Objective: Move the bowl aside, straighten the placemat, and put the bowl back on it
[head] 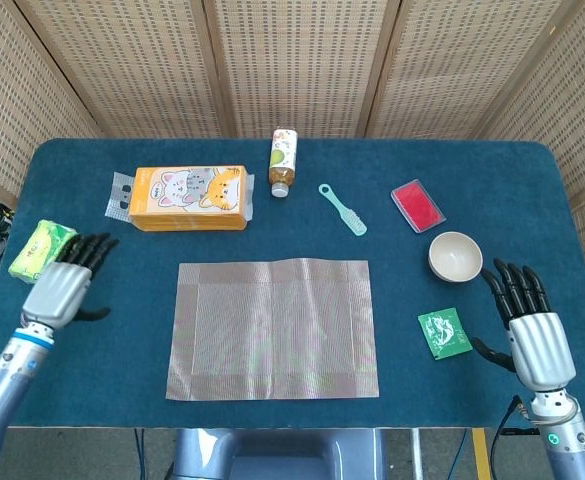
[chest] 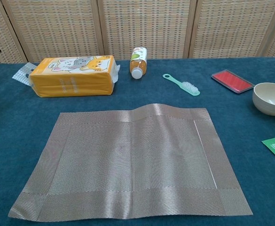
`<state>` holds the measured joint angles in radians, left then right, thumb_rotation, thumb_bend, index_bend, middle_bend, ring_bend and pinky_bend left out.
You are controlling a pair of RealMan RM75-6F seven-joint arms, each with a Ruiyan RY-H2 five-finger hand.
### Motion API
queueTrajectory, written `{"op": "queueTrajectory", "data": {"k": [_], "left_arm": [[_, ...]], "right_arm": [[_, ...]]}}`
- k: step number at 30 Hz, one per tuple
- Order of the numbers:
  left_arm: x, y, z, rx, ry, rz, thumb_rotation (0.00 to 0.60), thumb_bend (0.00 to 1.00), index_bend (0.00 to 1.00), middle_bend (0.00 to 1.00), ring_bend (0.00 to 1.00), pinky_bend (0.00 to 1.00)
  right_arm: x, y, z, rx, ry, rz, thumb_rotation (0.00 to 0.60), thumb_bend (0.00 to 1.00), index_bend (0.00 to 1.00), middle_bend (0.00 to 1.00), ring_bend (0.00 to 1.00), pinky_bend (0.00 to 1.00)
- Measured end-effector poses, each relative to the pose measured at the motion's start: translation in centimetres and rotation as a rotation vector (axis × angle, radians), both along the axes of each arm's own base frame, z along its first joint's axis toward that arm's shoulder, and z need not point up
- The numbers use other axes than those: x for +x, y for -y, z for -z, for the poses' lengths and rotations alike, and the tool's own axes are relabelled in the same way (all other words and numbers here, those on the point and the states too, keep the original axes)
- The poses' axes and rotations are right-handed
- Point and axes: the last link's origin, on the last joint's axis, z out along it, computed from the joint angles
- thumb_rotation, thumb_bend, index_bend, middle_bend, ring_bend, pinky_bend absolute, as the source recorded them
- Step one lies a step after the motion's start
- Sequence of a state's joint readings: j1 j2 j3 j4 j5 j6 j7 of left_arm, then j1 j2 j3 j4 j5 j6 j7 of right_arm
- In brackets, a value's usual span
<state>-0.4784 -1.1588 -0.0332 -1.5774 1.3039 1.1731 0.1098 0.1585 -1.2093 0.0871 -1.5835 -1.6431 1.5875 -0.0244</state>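
Two hands showing in the head view, both holding nothing. Left hand [head: 64,283] is hovering at the table's left edge, just beside a green packet [head: 42,252], fingers extended and slightly apart, well clear of the mat. Behind it an orange pack [head: 188,197] is lying flat, a bottle [head: 283,160] on its side further right.

Mat [head: 274,328] is sitting mid-table, squared to the near edge. Woven, beige-pink with a wider border band; the chest view is showing a low ripple along its far edge [chest: 146,109], otherwise flat. Judging it thin and floppy, so it is likely to bunch if shoved from one corner.

A mint brush [head: 343,209] and a red pad [head: 417,205] are lying behind the bowl.

Bowl [head: 455,256] is standing upright on bare cloth right of the mat, not on it, with a green sachet [head: 444,332] just in front. Cream, plain, empty, rim intact. Judging it light, rigid and smooth-walled, likely slippery for hard fingers; a thumb-inside, fingers-outside rim pinch looks the safest hold.

Right hand [head: 531,335] is sitting just beside the bowl, fingers spread, pointing away from the robot, not touching it.
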Motion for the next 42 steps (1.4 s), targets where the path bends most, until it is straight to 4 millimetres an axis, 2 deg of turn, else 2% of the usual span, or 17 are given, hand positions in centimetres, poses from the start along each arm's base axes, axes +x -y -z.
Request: {"op": "queueTrajectory", "data": {"k": [3,6,11,18,28,33,38,40,42], "left_arm": [[-1.3,-1.5,-1.3,0.065,0.019,-0.073,0.600,0.00,0.00,0.00,0.00,0.00],[-1.7,-1.8,-2.3,0.135,0.049,-0.111,0.600,0.00,0.00,0.00,0.00,0.00],[-1.8,-0.4,-3.5,0.238,0.078,-0.133,0.600,0.00,0.00,0.00,0.00,0.00],[-1.1,1.4,-4.3,0.311,0.085,-0.113,0.600,0.00,0.00,0.00,0.00,0.00],[-0.5,2.2,-4.5,0.318,0.072,-0.098,0.600,0.00,0.00,0.00,0.00,0.00],[-0.2,2.5,-4.4,0.316,0.065,-0.089,0.600,0.00,0.00,0.00,0.00,0.00],[0.1,2.8,-4.3,0.313,0.060,-0.080,0.600,0.00,0.00,0.00,0.00,0.00],[0.1,2.8,-4.3,0.313,0.061,-0.081,0.600,0.00,0.00,0.00,0.00,0.00],[0.1,2.8,-4.3,0.313,0.060,-0.082,0.600,0.00,0.00,0.00,0.00,0.00]], "right_arm": [[-0.4,0.5,0.2,0.007,-0.013,0.022,0.600,0.00,0.03,0.00,0.00,0.00],[-0.9,1.3,0.7,0.030,-0.040,0.053,0.600,0.00,0.03,0.00,0.00,0.00],[-1.9,3.6,1.8,0.094,-0.092,0.128,0.600,0.00,0.04,0.00,0.00,0.00],[-3.8,7.8,3.5,0.201,-0.146,0.280,0.600,0.00,0.06,0.00,0.00,0.00],[-5.8,13.0,5.9,0.237,-0.196,0.409,0.600,0.00,0.13,0.00,0.00,0.00],[-5.7,14.7,7.5,0.258,-0.201,0.435,0.600,0.00,0.20,0.00,0.00,0.00],[-5.5,15.5,8.5,0.266,-0.206,0.432,0.600,0.00,0.30,0.00,0.00,0.00],[-5.5,15.7,8.7,0.264,-0.209,0.431,0.600,0.04,0.34,0.00,0.00,0.00],[-5.7,15.9,8.9,0.260,-0.215,0.433,0.600,0.17,0.41,0.00,0.00,0.00]]}}
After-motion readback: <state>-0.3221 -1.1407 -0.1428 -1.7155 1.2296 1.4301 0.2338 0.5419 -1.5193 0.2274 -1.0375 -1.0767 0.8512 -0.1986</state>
